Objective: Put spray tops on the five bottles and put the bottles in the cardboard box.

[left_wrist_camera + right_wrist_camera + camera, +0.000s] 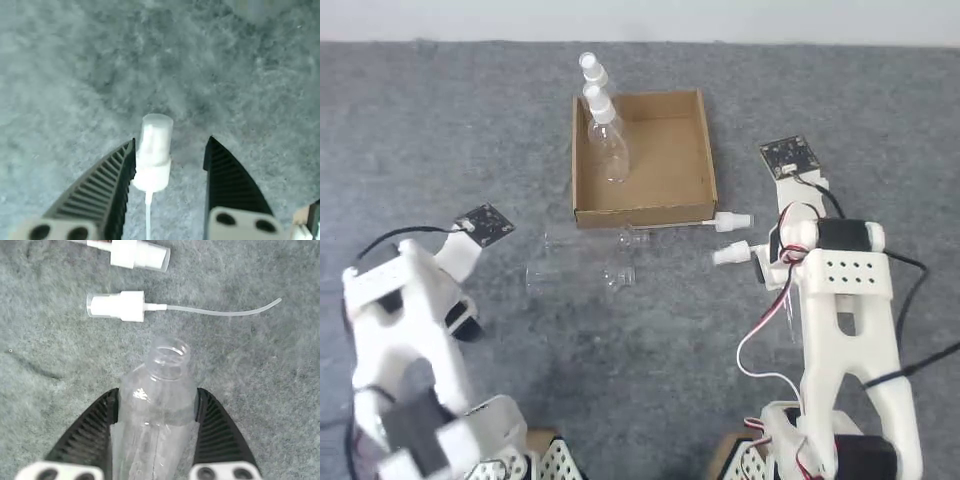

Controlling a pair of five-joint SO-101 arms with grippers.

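The right gripper (pixel 157 397) has its jaws clamped on an uncapped bottle (pixel 160 375). The bottle's long axis runs straight out from them, open neck pointing toward two loose spray tops (pixel 117 306) on the worktop (pixel 440 120). The left gripper (pixel 170 141) has its jaws apart around a spray top (pixel 154 150) — touching one, clear of the other — with the tube trailing toward the wrist. I judge the tube must turn toward the neck. The cardboard box (pixel 705 140) sits farther out.

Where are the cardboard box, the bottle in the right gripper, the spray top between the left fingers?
cardboard box (pixel 645 214): high view, near wall
bottle (pixel 157 400): right wrist view, shoulder
spray top (pixel 156 142): left wrist view, cap
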